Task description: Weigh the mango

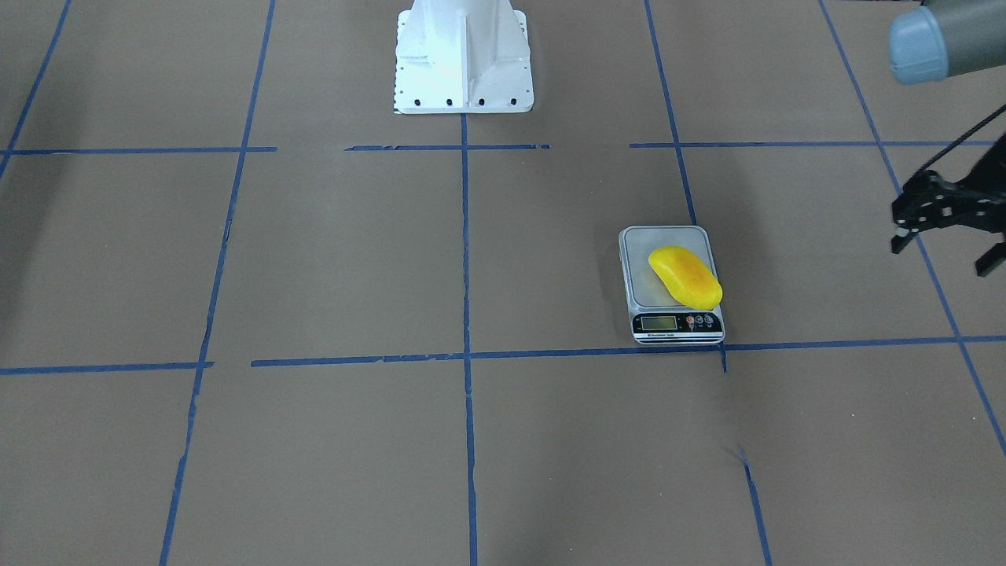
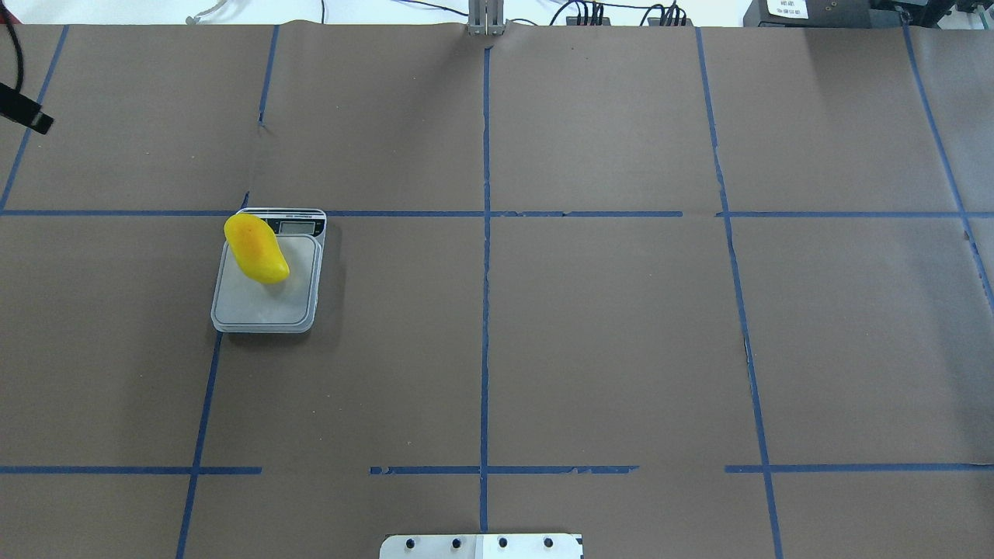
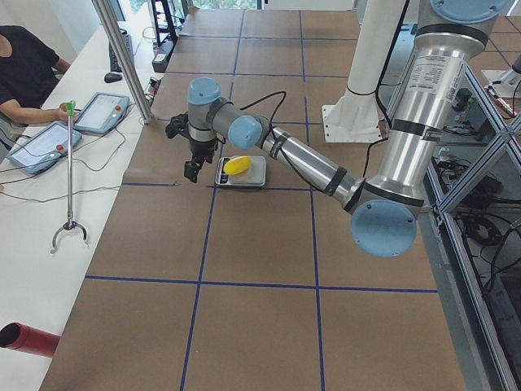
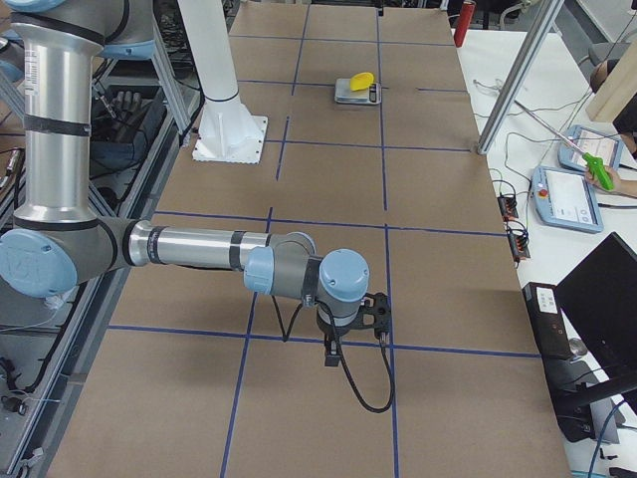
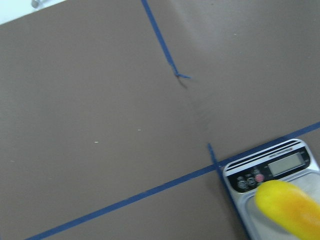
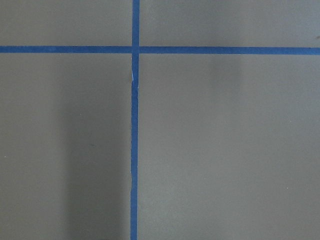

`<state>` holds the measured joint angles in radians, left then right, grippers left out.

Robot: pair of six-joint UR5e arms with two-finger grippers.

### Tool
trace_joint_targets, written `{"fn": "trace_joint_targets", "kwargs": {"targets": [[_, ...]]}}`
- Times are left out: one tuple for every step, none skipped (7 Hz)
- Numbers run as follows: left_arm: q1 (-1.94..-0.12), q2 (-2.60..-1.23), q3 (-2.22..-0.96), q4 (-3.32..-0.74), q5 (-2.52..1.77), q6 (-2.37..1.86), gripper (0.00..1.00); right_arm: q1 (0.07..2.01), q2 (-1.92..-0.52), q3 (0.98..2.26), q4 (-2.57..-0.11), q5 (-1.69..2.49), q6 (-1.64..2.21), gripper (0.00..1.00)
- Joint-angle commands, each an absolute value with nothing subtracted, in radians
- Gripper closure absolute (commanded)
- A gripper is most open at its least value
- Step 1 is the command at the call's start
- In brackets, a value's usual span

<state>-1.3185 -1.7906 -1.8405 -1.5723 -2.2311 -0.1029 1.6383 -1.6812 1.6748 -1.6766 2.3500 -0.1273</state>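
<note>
The yellow mango (image 1: 685,277) with an orange blush lies on the platform of a small silver digital scale (image 1: 640,275), toward the display end. It also shows from overhead (image 2: 256,248) on the scale (image 2: 264,307) and in the left wrist view (image 5: 292,210). My left gripper (image 1: 945,251) is open and empty. It hangs above the table, well off to the robot's left of the scale. My right gripper (image 4: 353,321) shows only in the exterior right view, far from the scale; it is open.
The white robot base (image 1: 464,63) stands at the table's robot-side edge. The brown table is marked with a blue tape grid (image 2: 486,310). Operators, tablets and cables (image 3: 45,138) sit beyond the far edge.
</note>
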Motion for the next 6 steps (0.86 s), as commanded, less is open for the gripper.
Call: {"fn": "trace_joint_targets", "kwargs": {"targets": [[-1.467, -1.661, -1.792, -1.583, -2.263, 0.018, 0.0, 1.638, -1.681, 1.675, -1.677, 2.35, -0.127, 0.0], [-1.565, -1.596, -1.754, -1.58, -2.264, 0.196, 0.0, 1.638, -1.681, 1.674, -1.677, 2.35, -0.127, 0.0], [-1.586, -1.565, -1.687, -1.58, -2.266, 0.231, 0.0, 1.638, -1.681, 1.674, -1.677, 2.35, -0.127, 0.0], [-1.586, -1.545, -1.668, -1.58, -2.267, 0.227, 0.0, 1.638, -1.681, 1.675, -1.677, 2.35, -0.127, 0.0], [-1.586, -1.54, -1.639, -1.58, -2.313, 0.226, 0.0, 1.638, -1.681, 1.675, -1.677, 2.35, -0.127, 0.0], [-1.585, -1.54, -1.62, -1.577, -2.35, 0.224, 0.0, 1.638, -1.681, 1.674, -1.677, 2.35, -0.129, 0.0]]}}
